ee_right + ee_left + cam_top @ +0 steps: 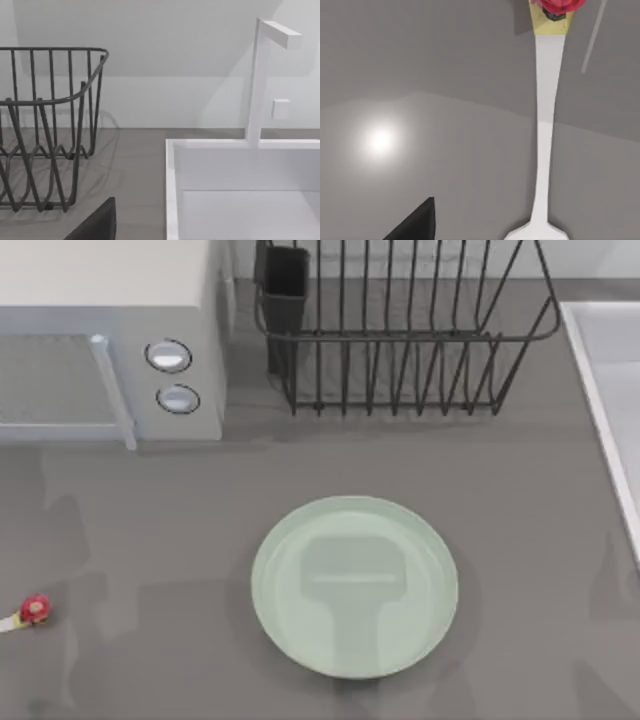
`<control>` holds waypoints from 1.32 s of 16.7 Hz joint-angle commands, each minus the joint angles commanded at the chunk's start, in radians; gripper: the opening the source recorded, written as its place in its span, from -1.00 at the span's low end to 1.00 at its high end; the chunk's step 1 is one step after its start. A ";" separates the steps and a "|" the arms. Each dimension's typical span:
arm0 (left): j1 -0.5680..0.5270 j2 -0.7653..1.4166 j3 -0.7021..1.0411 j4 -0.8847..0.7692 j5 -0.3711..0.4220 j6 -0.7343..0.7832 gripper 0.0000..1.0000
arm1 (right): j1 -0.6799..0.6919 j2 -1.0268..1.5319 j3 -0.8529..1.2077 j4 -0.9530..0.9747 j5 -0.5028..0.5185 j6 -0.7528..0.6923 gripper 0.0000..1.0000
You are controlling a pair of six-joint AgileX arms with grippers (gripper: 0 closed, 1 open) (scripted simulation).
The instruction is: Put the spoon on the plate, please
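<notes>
The pale mint-green plate lies flat in the middle of the table, with a soft arm shadow across it. The spoon lies at the far left edge of the top view, its red flower-shaped knob toward the plate and the rest cut off by that edge. In the left wrist view the spoon's thin white handle runs along the grey table, from the red knob to where the bowl starts. A dark part of my left gripper sits close above the table beside the handle, not touching it. My right gripper is off by the sink.
A grey microwave stands at the back left. A black wire dish rack with a dark cup holder stands at the back middle. A white sink with a faucet takes up the right side. Bare grey table surrounds the plate.
</notes>
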 joint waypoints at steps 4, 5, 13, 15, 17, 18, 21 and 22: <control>-0.003 0.018 -0.025 0.041 0.000 -0.001 1.00 | 0.000 0.000 0.000 0.000 0.000 0.000 1.00; -0.002 0.034 -0.042 0.075 0.000 -0.001 1.00 | 0.000 0.000 0.000 0.000 0.000 0.000 1.00; 0.002 0.205 -0.228 0.435 0.000 0.005 1.00 | 0.000 0.000 0.000 0.000 0.000 0.000 1.00; 0.002 0.211 -0.235 0.447 0.000 0.005 1.00 | 0.000 0.000 0.000 0.000 0.000 0.000 1.00; 0.002 0.211 -0.235 0.447 0.000 0.005 1.00 | 0.000 0.000 0.000 0.000 0.000 0.000 1.00; 0.002 0.211 -0.235 0.447 0.000 0.005 1.00 | 0.000 0.000 0.000 0.000 0.000 0.000 1.00; 0.002 0.211 -0.235 0.447 0.000 0.005 0.55 | 0.000 0.000 0.000 0.000 0.000 0.000 1.00; 0.002 0.211 -0.235 0.447 0.000 0.005 0.40 | 0.000 0.000 0.000 0.000 0.000 0.000 1.00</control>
